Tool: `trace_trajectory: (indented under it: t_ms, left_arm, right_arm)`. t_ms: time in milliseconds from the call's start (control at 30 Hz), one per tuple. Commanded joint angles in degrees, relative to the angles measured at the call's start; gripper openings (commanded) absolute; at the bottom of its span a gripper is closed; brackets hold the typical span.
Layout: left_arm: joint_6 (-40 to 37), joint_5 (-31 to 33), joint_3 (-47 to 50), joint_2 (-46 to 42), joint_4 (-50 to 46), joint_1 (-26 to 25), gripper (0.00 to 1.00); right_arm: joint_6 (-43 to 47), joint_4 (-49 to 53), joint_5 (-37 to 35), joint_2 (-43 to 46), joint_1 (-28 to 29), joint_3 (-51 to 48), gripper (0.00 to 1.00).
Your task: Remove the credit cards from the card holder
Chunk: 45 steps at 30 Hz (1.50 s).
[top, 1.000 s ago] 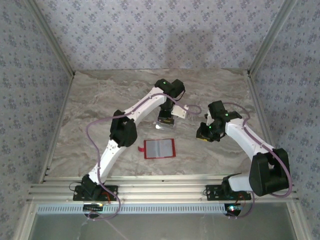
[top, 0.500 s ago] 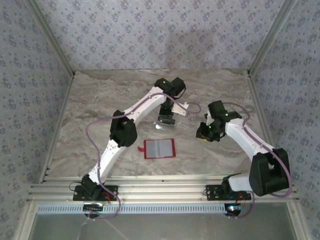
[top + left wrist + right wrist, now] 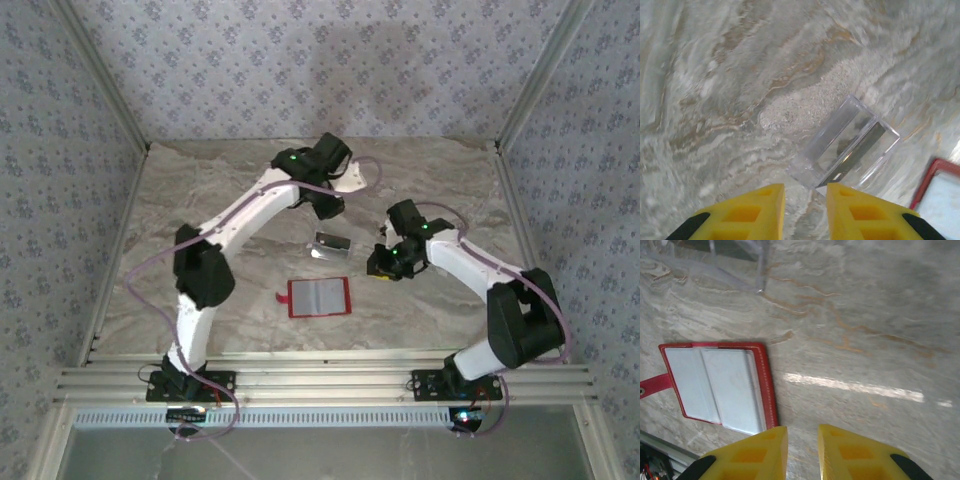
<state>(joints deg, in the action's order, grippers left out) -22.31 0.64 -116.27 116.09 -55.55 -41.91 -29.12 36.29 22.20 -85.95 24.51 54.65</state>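
- Toward the near edge of the counter (image 3: 200, 200), about midway between its left and right edges, the red card holder (image 3: 319, 297) lies open and flat with its pale inner face up.
- Just beyond it, toward the far edge, a clear plastic box stands on the counter, apart from the holder.
- Our left hand (image 3: 805, 190) hangs near that box on its far side, fingers a narrow gap apart and gripping nothing.
- Our right hand (image 3: 802, 432) hovers by the holder's right border, fingers likewise slightly parted and empty.
- We judge that a pale card may still sit in the holder, though we cannot tell for certain.
- To do this well, we should pin the red border with one hand and slide the card out along its pocket with the other, staying low so the holder neither lifts nor skates.
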Motion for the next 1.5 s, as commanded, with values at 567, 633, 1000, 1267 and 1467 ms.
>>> trace_trajectory:
  t_ms: [567,633,1000,1267,1467]
  left_arm:
    - [50.03,-8.15,44.74,-29.05,31.08,2.24,0.34]
    - [52.1,-6.59,45.78,-29.94,30.13,2.19,0.37]
    - [60.1,-11.4,49.56,-31.19,26.82,2.12,0.37]
    - [62.92,-12.29,52.25,-28.56,26.44,-0.21,0.35]
    - [68.3,-16.73,55.75,-25.61,31.33,-2.36,0.23]
  right_arm:
    - [-4.56,-9.27,3.18,-14.37,9.55,4.04,0.23]
    - [-4.87,-9.65,2.69,-14.8,10.07,3.6,0.23]
    - [-9.02,-10.89,0.71,-13.63,13.25,0.07,0.23]
    - [-9.99,-10.19,-1.17,-9.88,13.0,0.04,0.27]
    - [-9.74,-10.61,-0.37,-9.0,11.7,-0.42,0.23]
